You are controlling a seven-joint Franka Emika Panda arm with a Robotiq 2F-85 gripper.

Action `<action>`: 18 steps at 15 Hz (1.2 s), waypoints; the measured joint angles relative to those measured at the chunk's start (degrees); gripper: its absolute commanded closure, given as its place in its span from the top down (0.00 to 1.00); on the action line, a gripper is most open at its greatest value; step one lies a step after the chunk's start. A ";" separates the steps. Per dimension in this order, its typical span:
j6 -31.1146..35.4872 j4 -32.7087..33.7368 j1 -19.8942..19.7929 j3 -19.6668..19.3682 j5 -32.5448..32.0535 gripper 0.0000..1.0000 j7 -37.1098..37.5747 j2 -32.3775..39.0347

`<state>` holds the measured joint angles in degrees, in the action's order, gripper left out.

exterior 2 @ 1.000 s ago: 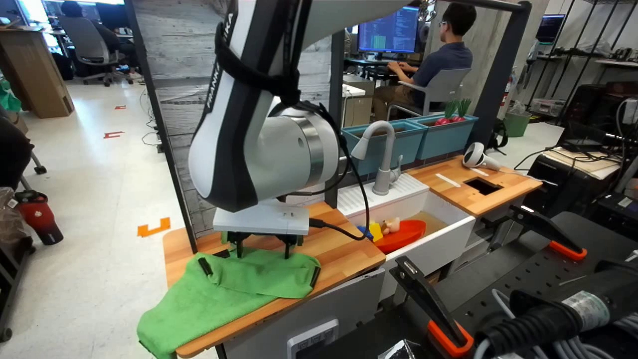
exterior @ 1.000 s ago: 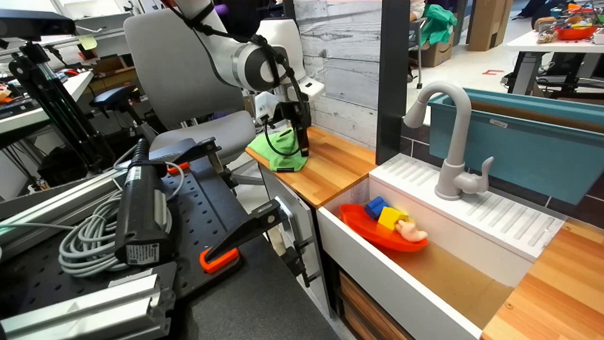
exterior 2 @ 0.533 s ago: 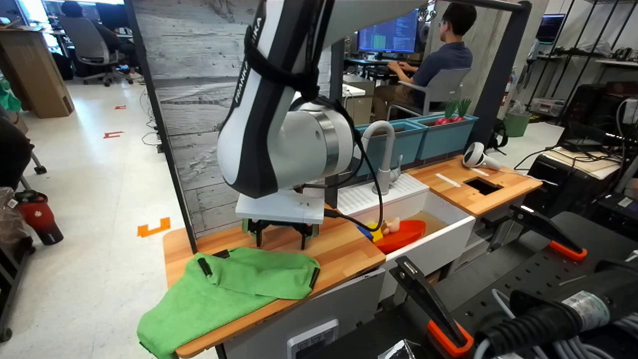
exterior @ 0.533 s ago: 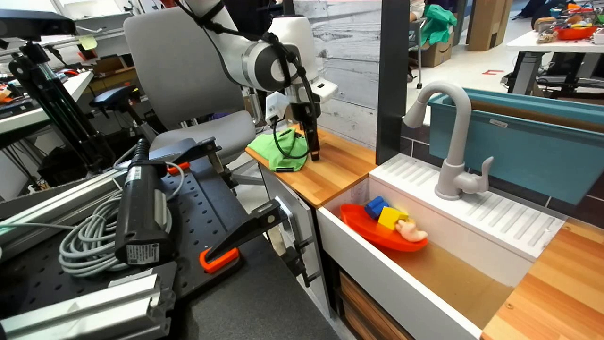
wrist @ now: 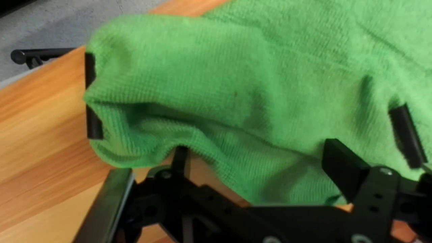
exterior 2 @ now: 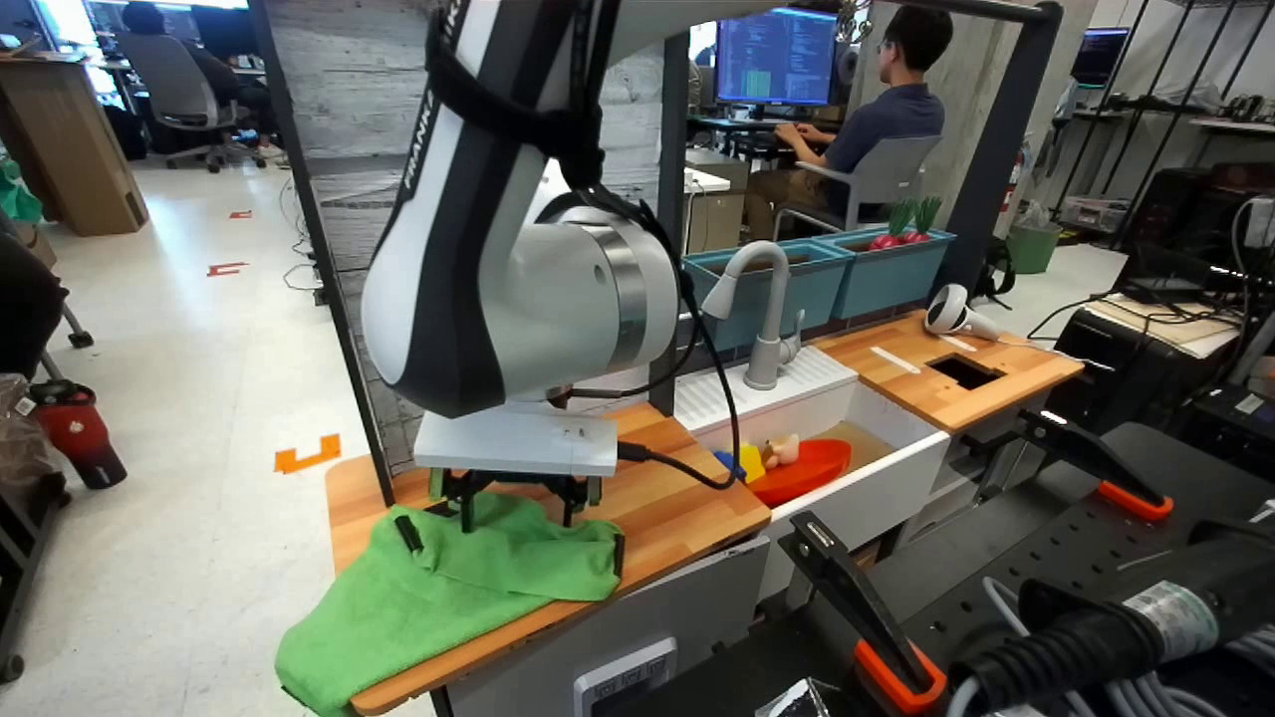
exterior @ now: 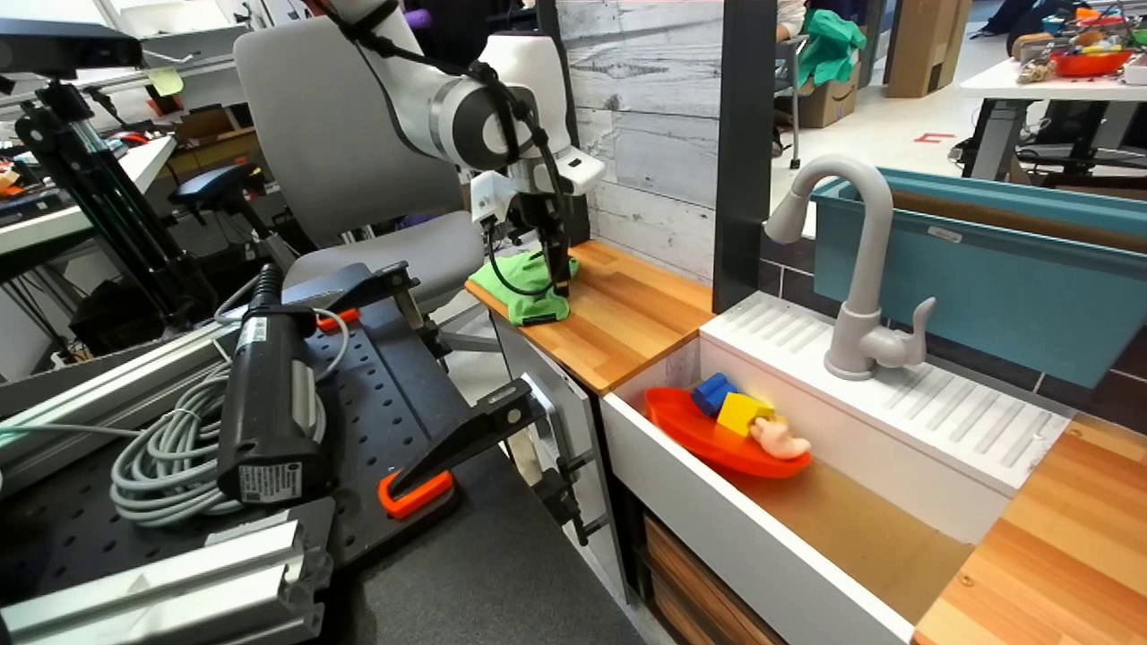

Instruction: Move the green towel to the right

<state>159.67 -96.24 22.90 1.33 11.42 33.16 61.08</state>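
The green towel point(exterior 2: 458, 588) lies crumpled on the left wooden counter, and one end hangs over the corner. It also shows in an exterior view point(exterior: 535, 307) and fills most of the wrist view point(wrist: 236, 84), with black tabs on its edges. My gripper point(exterior 2: 517, 526) is low over the towel's back part, pointing down; it also shows in an exterior view point(exterior: 561, 291). In the wrist view my gripper point(wrist: 258, 150) is wide open. One finger point(wrist: 180, 158) presses at the towel's bunched edge. The other finger point(wrist: 344, 165) stands over the cloth. Nothing is clamped between them.
A wooden counter point(exterior 2: 687, 498) carries the towel, with a wood-look wall panel point(exterior: 659, 152) behind. Right of it is a white sink point(exterior: 753, 551) holding a red boat-shaped dish point(exterior: 717, 452) with toys. A grey faucet point(exterior: 865, 260) stands behind the sink. A black clamp point(exterior: 475, 425) is in front.
My gripper moved right off the towel half a second ago, then came back left over it. The towel's right end has bunched and shifted slightly left. The jaws stayed open.
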 measured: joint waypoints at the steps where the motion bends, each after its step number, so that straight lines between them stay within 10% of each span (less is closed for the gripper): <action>1: 0.00 -0.90 0.16 0.61 0.00 1.00 -0.55 -0.34; 18: -0.43 -3.30 0.25 -4.69 -0.01 1.00 -0.29 -1.10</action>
<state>159.24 -99.55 23.15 -3.36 11.41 32.87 59.98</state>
